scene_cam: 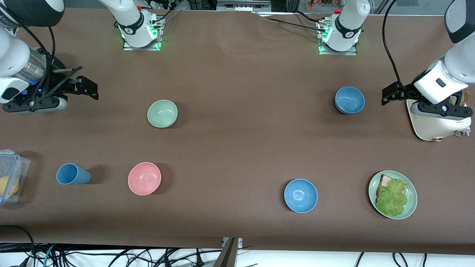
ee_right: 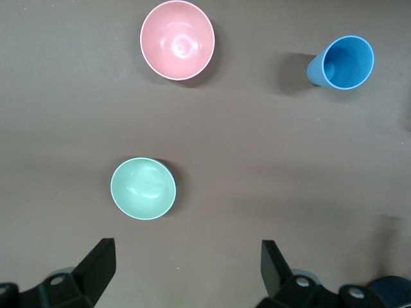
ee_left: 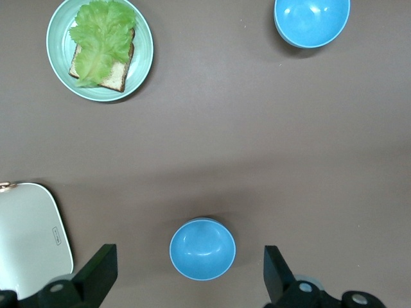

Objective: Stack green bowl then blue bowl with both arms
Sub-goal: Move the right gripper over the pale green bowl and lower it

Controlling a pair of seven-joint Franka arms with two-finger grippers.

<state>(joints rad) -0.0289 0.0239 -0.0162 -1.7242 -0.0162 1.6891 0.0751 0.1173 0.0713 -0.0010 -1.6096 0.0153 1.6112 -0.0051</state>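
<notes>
The pale green bowl (scene_cam: 162,114) (ee_right: 142,188) sits upright on the brown table, toward the right arm's end. The dull steel-blue bowl (scene_cam: 349,100) (ee_left: 202,249) sits toward the left arm's end. My left gripper (scene_cam: 390,94) (ee_left: 189,253) hangs open over the table just beside the blue bowl, holding nothing. My right gripper (scene_cam: 87,89) (ee_right: 187,250) hangs open over bare table, apart from the green bowl, with nothing between its fingers.
A brighter blue bowl (scene_cam: 301,195) (ee_left: 312,22), a pink bowl (scene_cam: 144,178) (ee_right: 177,40) and a blue cup (scene_cam: 72,174) (ee_right: 343,62) stand nearer the front camera. A green plate (scene_cam: 412,193) holds bread and lettuce. A white appliance (scene_cam: 434,124) and a clear box (scene_cam: 11,174) stand at the table's ends.
</notes>
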